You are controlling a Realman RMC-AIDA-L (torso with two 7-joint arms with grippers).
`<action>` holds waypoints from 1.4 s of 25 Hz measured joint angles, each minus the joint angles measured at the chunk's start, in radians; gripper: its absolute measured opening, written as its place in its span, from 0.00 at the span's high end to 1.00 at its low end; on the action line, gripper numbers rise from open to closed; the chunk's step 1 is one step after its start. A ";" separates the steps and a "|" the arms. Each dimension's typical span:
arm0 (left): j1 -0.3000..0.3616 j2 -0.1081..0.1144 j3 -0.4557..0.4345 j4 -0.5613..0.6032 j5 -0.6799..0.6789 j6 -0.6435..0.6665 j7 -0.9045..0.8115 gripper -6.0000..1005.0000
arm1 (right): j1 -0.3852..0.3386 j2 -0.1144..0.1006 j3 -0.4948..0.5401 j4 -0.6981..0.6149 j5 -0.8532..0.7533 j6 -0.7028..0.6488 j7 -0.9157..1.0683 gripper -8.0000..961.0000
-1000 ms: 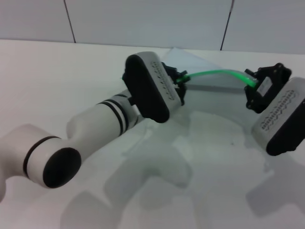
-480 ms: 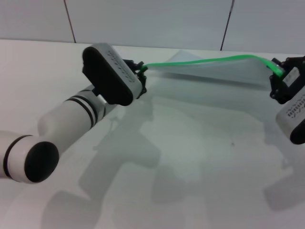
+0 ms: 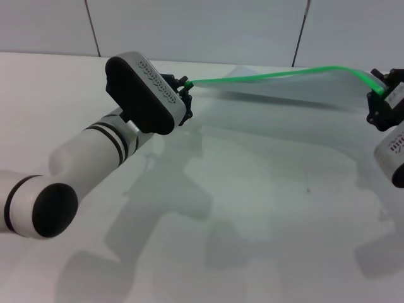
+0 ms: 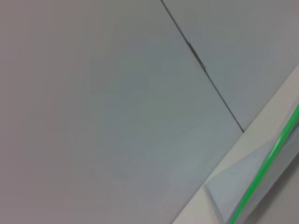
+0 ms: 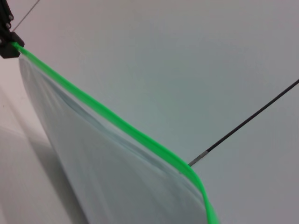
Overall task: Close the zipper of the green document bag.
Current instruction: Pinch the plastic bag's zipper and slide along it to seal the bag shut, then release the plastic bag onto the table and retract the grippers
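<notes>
The green document bag [image 3: 303, 95] hangs off the table [image 3: 252, 240], stretched between both grippers as a pale translucent sheet. Its zipper [image 3: 278, 76] runs as a bright green strip along the top edge. My left gripper [image 3: 185, 87] is shut on the strip's left end. My right gripper [image 3: 377, 93] is shut on the right end, at the frame's edge. I cannot make out the slider. In the right wrist view the zipper [image 5: 117, 123] slants across above the bag [image 5: 93, 172], and the left gripper [image 5: 7, 39] shows far off. The left wrist view catches the zipper [image 4: 266, 168] and a bag corner [image 4: 233, 191].
The white table lies under the hanging bag, with only shadows on it. A pale panelled wall [image 3: 202, 25] with dark seams stands close behind. My left forearm [image 3: 95, 158] reaches across the table's left side.
Both grippers have moved apart, the left one far to the left and the right one to the right. The green strip between them has grown much longer and straighter, and the bag has spread out.
</notes>
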 joint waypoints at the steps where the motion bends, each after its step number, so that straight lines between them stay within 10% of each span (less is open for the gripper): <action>1: 0.000 -0.001 -0.003 -0.001 -0.001 0.003 -0.003 0.90 | -0.005 0.000 -0.001 0.000 -0.001 0.007 -0.001 0.81; 7: 0.010 -0.004 -0.023 -0.038 -0.042 0.048 -0.018 0.86 | -0.046 0.004 0.000 -0.001 0.002 0.121 0.010 0.79; 17: 0.086 -0.001 -0.009 -0.149 -0.064 0.174 -0.107 0.72 | -0.106 0.001 -0.134 0.100 0.286 0.696 0.018 0.62; 26: 0.167 -0.007 0.031 -0.164 -0.070 0.417 -0.205 0.39 | -0.012 -0.001 -0.241 0.228 0.470 0.845 0.017 0.33; 35: 0.189 -0.004 0.095 -0.020 -0.070 0.695 -0.464 0.33 | 0.175 -0.002 -0.430 0.467 0.849 1.101 0.028 0.33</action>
